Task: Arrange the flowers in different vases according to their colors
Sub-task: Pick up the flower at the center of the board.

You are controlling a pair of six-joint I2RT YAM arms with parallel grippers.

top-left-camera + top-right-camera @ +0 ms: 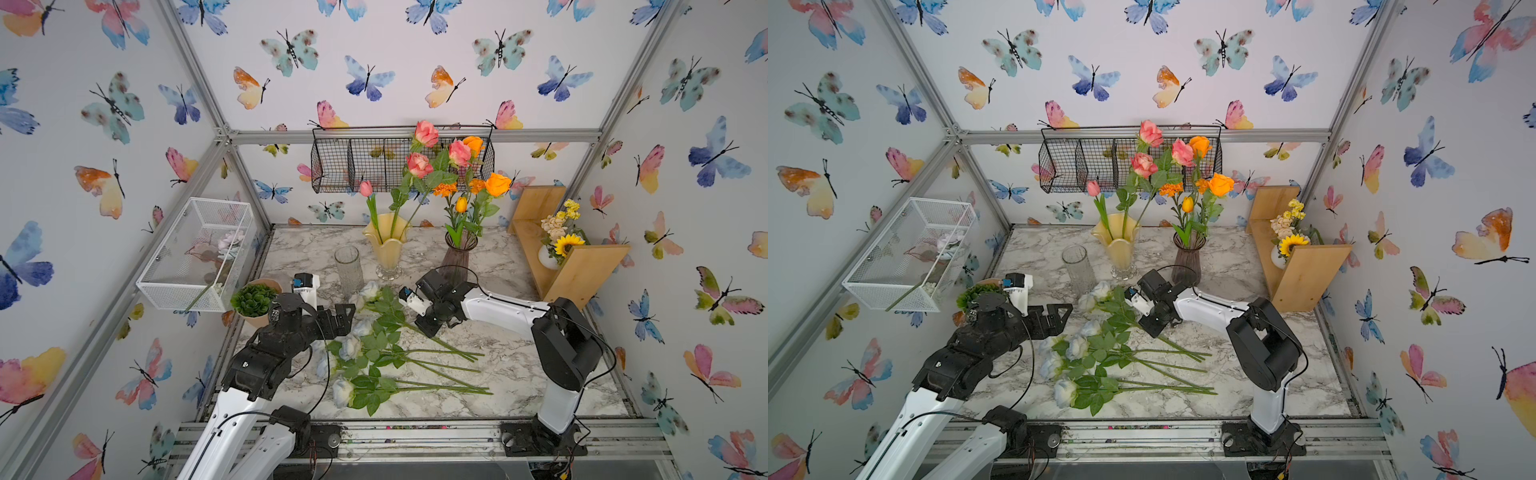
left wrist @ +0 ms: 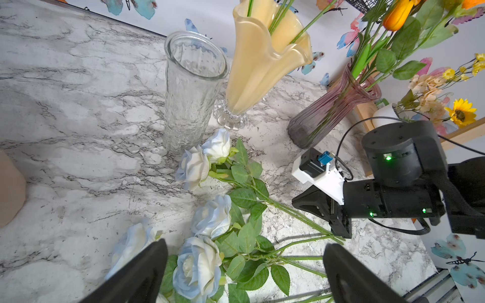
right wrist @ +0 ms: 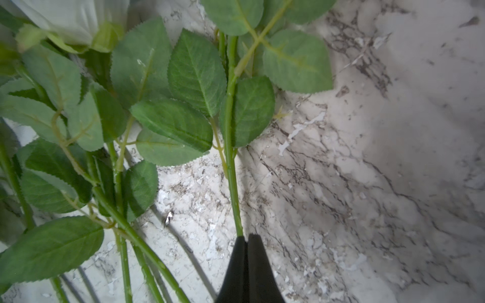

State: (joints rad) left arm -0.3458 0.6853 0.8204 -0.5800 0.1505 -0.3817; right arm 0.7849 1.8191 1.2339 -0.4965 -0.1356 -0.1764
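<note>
The marble table [image 1: 519, 365] carries all three vases. Two colours look sorted: the yellow vase [image 1: 386, 245] holds the pink roses [image 1: 419, 164], and the purple vase [image 1: 457, 257] holds the orange flowers [image 1: 496, 184]. The clear glass vase [image 1: 348, 266] stands empty. Its share, the white-blue roses [image 1: 353, 345], lies in a loose pile on the table just in front of it, so roughly a third of the job is left. The left gripper [image 2: 245, 249] hovers over the blooms with fingers spread wide, holding nothing. The right gripper [image 3: 246, 241] is pinched together just above one stem [image 3: 231, 157], not holding it yet.
</note>
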